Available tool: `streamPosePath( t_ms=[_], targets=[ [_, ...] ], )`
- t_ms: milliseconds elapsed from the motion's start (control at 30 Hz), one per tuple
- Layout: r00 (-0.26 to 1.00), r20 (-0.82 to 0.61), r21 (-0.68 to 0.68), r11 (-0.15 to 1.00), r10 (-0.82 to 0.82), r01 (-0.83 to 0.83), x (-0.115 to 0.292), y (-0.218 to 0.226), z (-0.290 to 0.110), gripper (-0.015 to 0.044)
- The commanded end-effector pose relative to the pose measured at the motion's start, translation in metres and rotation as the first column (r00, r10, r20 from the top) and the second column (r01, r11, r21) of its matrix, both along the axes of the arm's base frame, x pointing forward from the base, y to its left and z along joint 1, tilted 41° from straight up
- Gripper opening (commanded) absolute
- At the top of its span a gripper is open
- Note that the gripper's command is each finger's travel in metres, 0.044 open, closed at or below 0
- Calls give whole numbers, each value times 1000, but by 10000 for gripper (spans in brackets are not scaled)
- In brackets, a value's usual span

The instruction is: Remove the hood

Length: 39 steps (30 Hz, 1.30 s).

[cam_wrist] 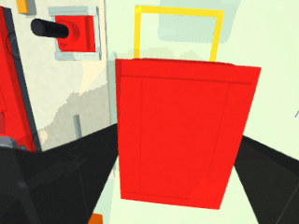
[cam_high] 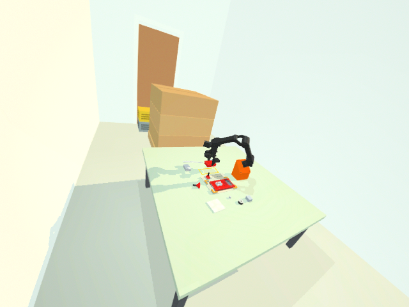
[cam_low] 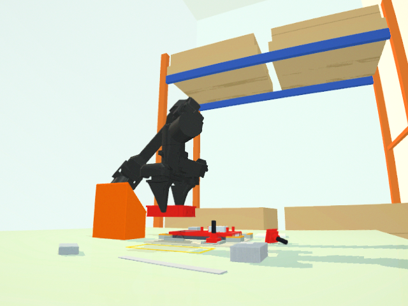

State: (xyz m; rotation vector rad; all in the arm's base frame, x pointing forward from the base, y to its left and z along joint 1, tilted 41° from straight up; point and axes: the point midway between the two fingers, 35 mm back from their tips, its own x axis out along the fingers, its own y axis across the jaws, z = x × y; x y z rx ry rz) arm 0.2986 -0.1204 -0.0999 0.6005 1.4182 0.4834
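My gripper is shut on the flat red hood. It holds the hood level, well above the table. The marked area, a yellow outline, lies on the table below. In the wrist view the hood covers most of the outline and only its far end shows. The red toy car sits on its fixture beside the outline, clear of the hood.
The arm's orange base stands behind the car. A red block with a black peg sits by the fixture, another lies apart. Grey blocks and a white strip lie nearby.
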Motion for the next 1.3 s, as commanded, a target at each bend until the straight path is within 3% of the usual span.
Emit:
streamPosePath(
  t_ms=[0,1267],
  targets=[
    [1000,-3,6,1000,-3,3,0,3,-2,0],
    [1000,-3,7,1000,-3,3,2,18,-19,0]
  ],
)
